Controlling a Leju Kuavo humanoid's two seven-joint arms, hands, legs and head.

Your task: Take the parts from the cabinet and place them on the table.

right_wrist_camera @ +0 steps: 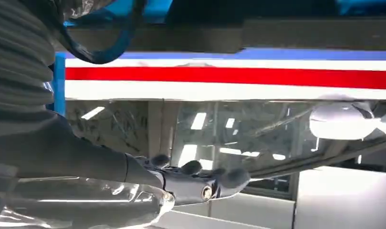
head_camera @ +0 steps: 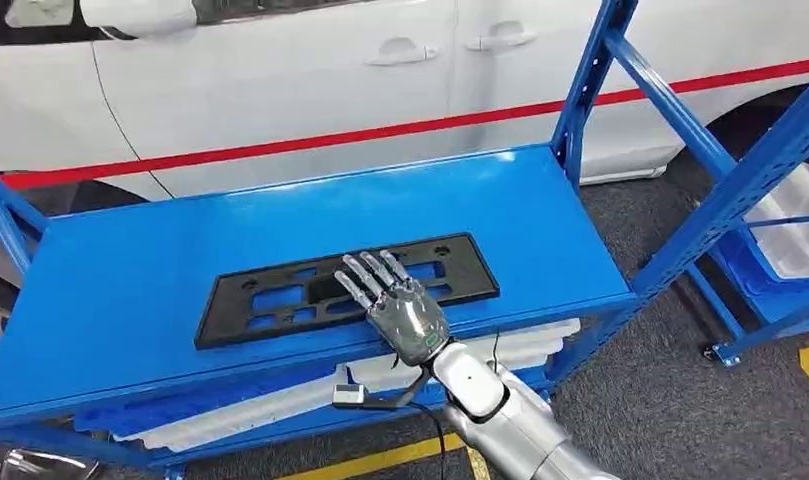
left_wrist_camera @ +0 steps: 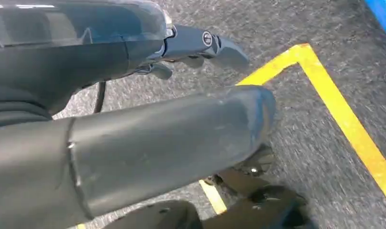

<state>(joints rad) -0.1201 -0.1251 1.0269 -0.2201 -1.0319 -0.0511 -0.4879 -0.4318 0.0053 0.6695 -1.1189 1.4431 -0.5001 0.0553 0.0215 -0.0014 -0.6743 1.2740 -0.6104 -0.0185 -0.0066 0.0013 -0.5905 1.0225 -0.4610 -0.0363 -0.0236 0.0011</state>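
Matt black plastic part [head_camera: 345,287], glossy blue shelf [head_camera: 130,290]

From where I stand, nothing here can be read: no words, numbers, labels or brand marks. The black part [head_camera: 346,288] on the blue shelf [head_camera: 130,290] carries no lettering I can make out, and the white car [head_camera: 280,80] behind it shows only a plain red stripe. The yellow lines [left_wrist_camera: 343,124] on the floor are bare tape.
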